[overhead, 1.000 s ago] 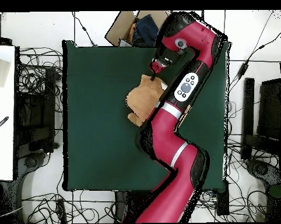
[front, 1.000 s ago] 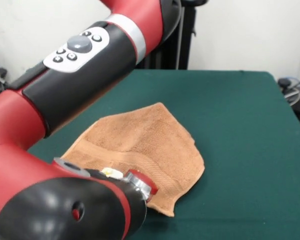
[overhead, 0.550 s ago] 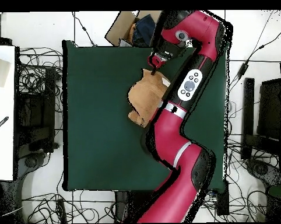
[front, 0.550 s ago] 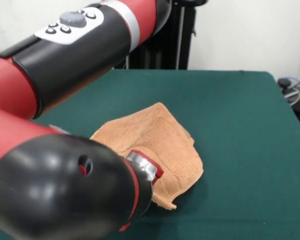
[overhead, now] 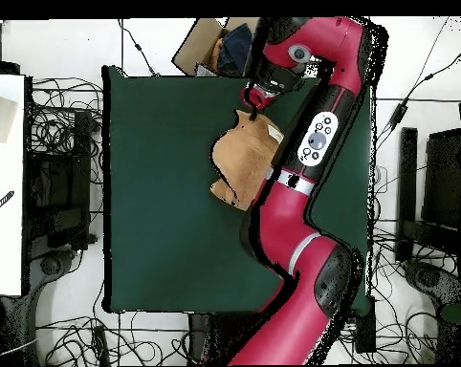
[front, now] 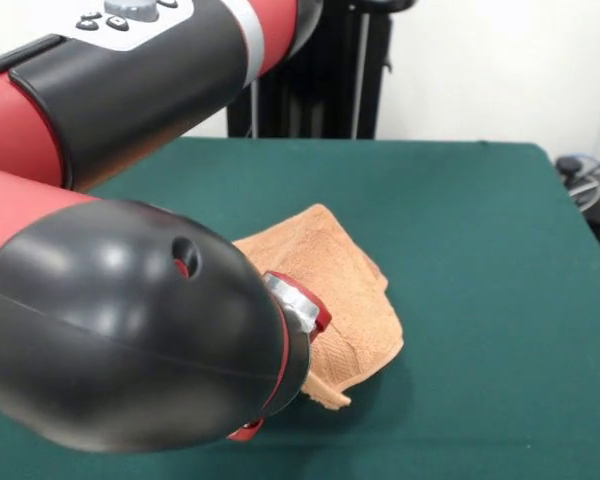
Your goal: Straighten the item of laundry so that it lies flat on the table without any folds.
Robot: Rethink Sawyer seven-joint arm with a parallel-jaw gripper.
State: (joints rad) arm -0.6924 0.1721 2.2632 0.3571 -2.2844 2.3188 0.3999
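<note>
Front view: the red and black arm [front: 130,250] fills the left half of the frame, its rounded black joint cover closest to the camera. Behind it, the orange-tan towel [front: 345,300] lies on the dark green tabletop [front: 480,250], near the middle, rumpled, with one corner pointing toward the far side and a folded edge at its near right. Much of the towel's left part is hidden by the arm. The hand is concealed behind the joint, so whether it is wide, narrow or holding cloth cannot be told.

Overhead view: the arm rises from the bottom edge and bends over the right part of the tabletop [overhead: 158,191]. The hand [overhead: 254,101] sits at the towel's upper corner, touching or just above it; its fingers are too small to resolve. The towel [overhead: 239,162] lies right of centre, uneven in outline and partly covered by the arm on its right side.
</note>
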